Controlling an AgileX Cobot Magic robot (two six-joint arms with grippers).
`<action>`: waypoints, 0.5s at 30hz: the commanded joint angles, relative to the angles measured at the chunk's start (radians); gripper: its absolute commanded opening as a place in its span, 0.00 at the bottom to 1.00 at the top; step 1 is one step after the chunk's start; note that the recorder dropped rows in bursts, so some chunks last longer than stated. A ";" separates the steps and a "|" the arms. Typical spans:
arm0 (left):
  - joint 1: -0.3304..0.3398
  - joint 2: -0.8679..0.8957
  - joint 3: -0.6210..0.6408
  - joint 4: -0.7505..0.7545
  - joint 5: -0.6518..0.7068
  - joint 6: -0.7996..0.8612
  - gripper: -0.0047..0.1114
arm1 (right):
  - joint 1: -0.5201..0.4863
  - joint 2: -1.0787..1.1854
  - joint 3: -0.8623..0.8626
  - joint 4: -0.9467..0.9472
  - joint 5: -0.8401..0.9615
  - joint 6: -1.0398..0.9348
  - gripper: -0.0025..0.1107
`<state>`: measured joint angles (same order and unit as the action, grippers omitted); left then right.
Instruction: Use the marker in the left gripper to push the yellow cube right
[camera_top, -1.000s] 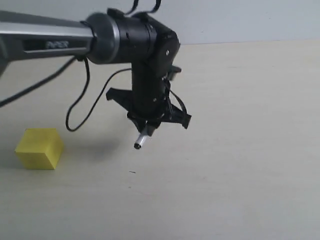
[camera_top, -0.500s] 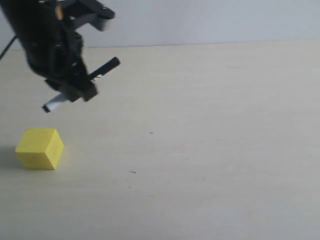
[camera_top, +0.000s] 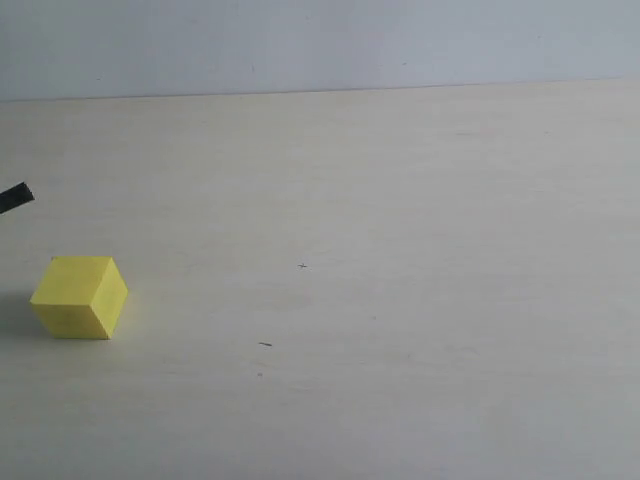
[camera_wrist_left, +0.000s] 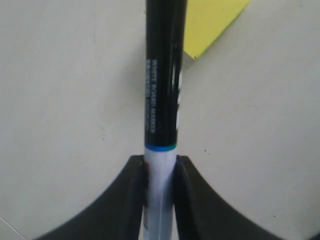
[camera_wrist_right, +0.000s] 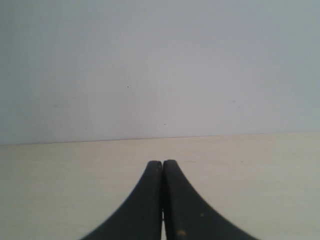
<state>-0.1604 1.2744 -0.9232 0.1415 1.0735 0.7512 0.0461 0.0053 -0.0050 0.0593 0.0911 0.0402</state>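
The yellow cube (camera_top: 79, 296) rests on the pale table at the left of the exterior view. Only the black cap end of the marker (camera_top: 15, 198) pokes in at the left edge, above and left of the cube; the left arm itself is outside that view. In the left wrist view my left gripper (camera_wrist_left: 160, 165) is shut on the marker (camera_wrist_left: 163, 85), clamping its white barrel, while the black half points toward a corner of the yellow cube (camera_wrist_left: 210, 22). My right gripper (camera_wrist_right: 163, 165) is shut with nothing in it, above the table.
The pale table top (camera_top: 400, 250) stretches to the right of the cube, with only tiny dark specks (camera_top: 264, 344) on it. A light wall (camera_top: 320, 40) stands behind the table's far edge.
The left arm with the marker has swept leftward, from the table's middle to beyond the left edge of the exterior view. The cube has not moved.
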 joint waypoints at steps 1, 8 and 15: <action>0.031 -0.001 0.057 -0.043 -0.118 0.229 0.04 | -0.001 -0.005 0.005 0.002 -0.010 -0.002 0.02; 0.182 0.103 0.103 0.162 -0.245 0.341 0.04 | -0.001 -0.005 0.005 0.002 -0.010 -0.002 0.02; 0.345 0.239 0.064 0.109 -0.396 0.503 0.04 | -0.001 -0.005 0.005 0.002 -0.010 -0.002 0.02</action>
<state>0.1457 1.4676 -0.8447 0.3144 0.7423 1.1558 0.0461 0.0053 -0.0050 0.0593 0.0911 0.0402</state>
